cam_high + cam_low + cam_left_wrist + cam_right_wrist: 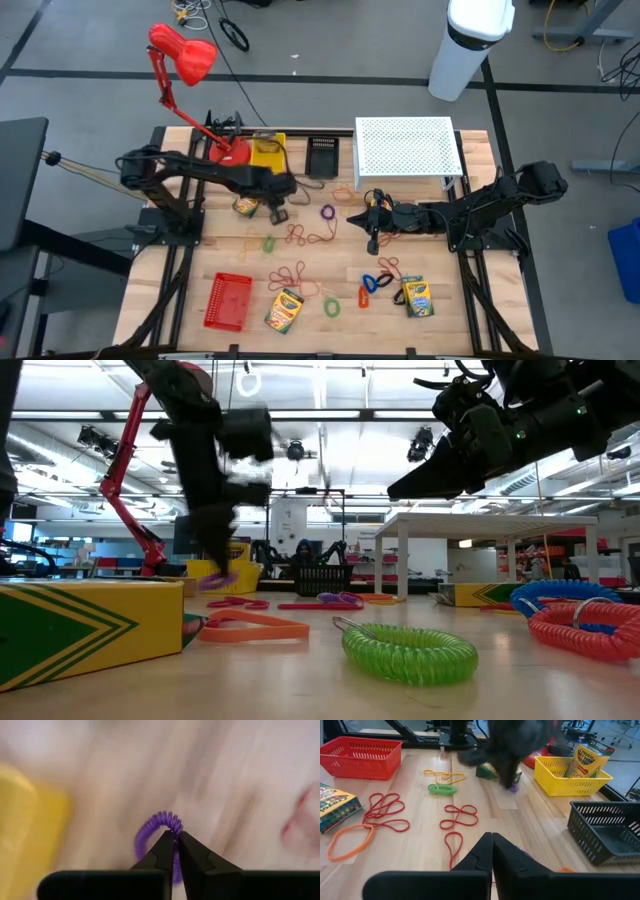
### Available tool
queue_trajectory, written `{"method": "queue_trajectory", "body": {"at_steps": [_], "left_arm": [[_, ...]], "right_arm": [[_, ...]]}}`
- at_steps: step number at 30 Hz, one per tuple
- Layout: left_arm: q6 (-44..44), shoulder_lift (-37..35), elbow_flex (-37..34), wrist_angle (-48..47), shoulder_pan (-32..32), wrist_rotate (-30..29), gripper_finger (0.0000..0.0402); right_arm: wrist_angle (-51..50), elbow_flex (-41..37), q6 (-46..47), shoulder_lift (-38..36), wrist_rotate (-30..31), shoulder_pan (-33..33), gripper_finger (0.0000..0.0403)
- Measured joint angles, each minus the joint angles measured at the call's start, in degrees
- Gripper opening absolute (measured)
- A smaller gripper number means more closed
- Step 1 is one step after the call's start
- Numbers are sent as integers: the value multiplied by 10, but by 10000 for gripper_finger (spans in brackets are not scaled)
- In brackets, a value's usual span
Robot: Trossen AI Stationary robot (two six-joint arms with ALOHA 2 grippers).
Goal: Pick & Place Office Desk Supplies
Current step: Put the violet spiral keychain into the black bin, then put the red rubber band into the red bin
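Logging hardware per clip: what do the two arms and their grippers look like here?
Both arms are dark, near-black jointed links. The left gripper and the right gripper each end in two dark, wedge-shaped fingers tapering to points, on a wide black bar. Small green lights show on one arm in the low view.

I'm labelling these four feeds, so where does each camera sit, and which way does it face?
High view: overhead, looking straight down; both arms show, left gripper, right gripper.
Low view: tabletop height, looking across past a green coil loop; arms enter from above.
Left wrist view: on the left arm; its shut fingers pinch a purple coil loop.
Right wrist view: on the right arm, over shut fingers.
Shared: the right wrist and high views both show the yellow basket.
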Motion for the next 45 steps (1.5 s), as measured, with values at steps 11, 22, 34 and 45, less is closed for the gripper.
{"method": "queue_trajectory", "body": {"at_steps": [11, 22, 34, 45], "left_arm": [[58, 27, 1, 357, 65, 97, 17], [91, 115, 71, 427, 140, 138, 17], [80, 185, 91, 426, 187, 178, 44], [142, 150, 90, 420, 163, 181, 127]], "right_arm": [[4, 0, 0, 0, 0, 0, 6], [15, 0, 0, 0, -11, 0, 8], [16, 0, 0, 0, -19, 0, 6], [17, 0, 3, 0, -14, 0, 8]]}}
